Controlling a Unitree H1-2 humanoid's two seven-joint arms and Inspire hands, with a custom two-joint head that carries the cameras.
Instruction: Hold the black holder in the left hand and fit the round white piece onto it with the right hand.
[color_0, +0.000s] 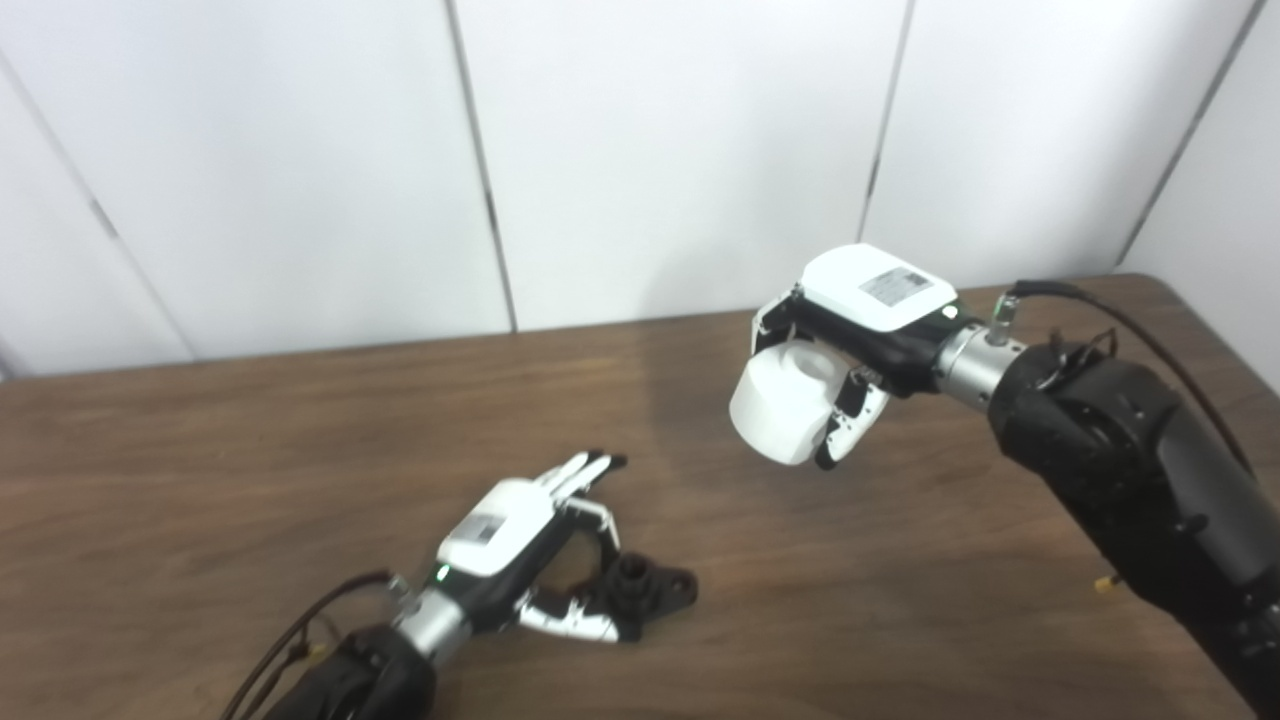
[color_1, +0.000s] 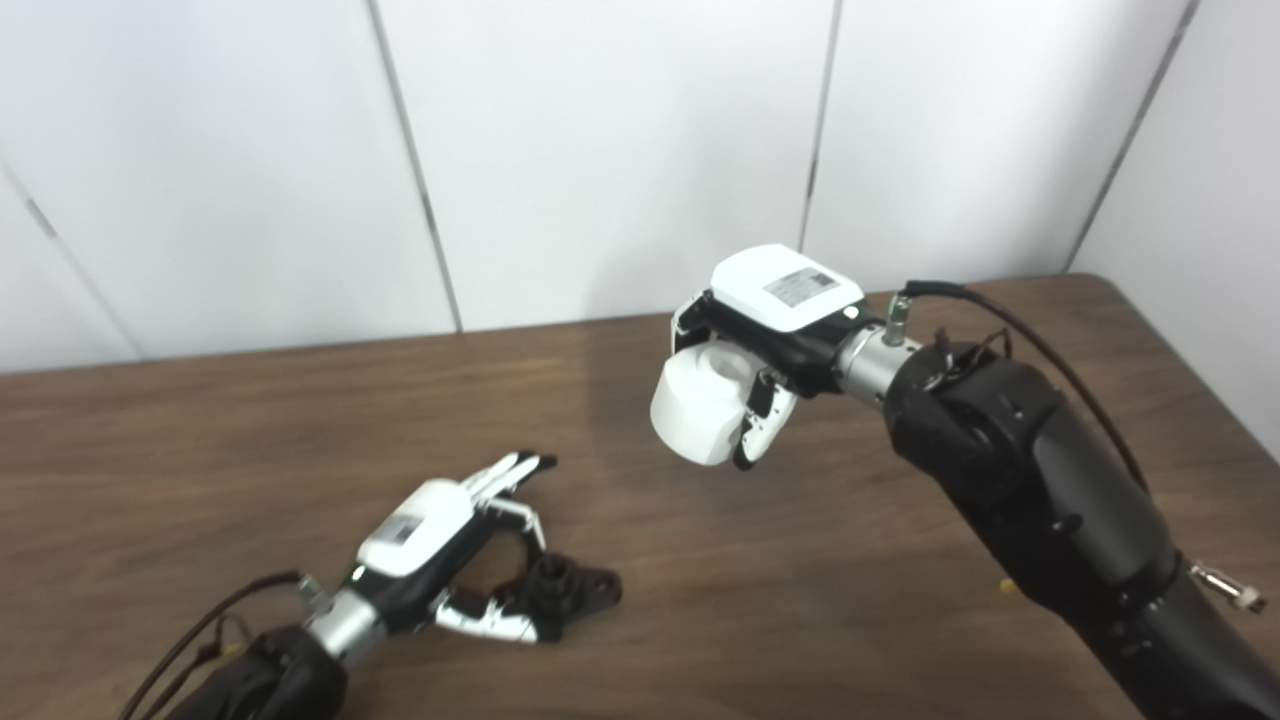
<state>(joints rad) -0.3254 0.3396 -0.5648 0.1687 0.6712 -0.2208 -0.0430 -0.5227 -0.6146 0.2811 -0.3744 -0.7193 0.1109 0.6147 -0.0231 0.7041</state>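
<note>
Looking over my dark wooden table (color_0: 250, 480) against white wall panels (color_0: 300, 170), my right hand (color_0: 850, 330) grips the white piece (color_0: 785, 405) aloft; my left hand (color_0: 520, 545) holds the black holder (color_0: 650, 590) between its thumb and fingers.

Counting one black holder (color_0: 648, 588), lying on one brown wooden table (color_0: 200, 470). Counting one round white piece (color_0: 787, 402), showing a hollow in its upper face. Counting two hands: one left hand (color_0: 520, 560) and one right hand (color_0: 860, 330). Counting two black arms, one per hand. Counting one white panelled wall (color_0: 650, 150) standing behind.
</note>
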